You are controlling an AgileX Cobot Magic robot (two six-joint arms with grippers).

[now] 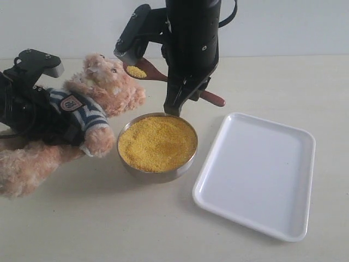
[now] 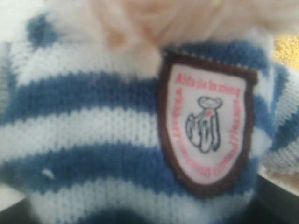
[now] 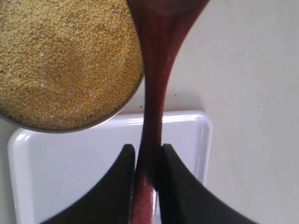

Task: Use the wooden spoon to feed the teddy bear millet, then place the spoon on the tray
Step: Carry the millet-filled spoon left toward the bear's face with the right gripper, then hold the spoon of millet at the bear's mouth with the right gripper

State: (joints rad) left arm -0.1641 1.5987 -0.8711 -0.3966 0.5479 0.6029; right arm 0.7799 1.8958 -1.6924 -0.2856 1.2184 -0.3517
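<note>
The teddy bear [image 1: 103, 82] leans back at the left, and my left gripper [image 1: 66, 124] is shut on its striped torso. In the left wrist view the striped shirt [image 2: 93, 121] and its badge [image 2: 205, 126] fill the frame, with only dark finger edges [image 2: 275, 198] showing. My right gripper [image 1: 182, 97] is shut on the handle of the wooden spoon [image 1: 152, 71]. The spoon's bowl carries millet [image 1: 136, 71] just in front of the bear's snout. In the right wrist view both fingers clamp the spoon [image 3: 156, 84] at the gripper [image 3: 148, 151]. The white tray [image 1: 256, 174] lies at the right with nothing on it.
A round steel bowl [image 1: 158, 176] full of millet [image 1: 157, 143] stands between the bear and the tray, right under the right arm. The right wrist view shows the bowl's millet [image 3: 65, 60] and the tray [image 3: 70, 177] below the spoon. Bare tabletop [image 1: 136, 229] lies in front.
</note>
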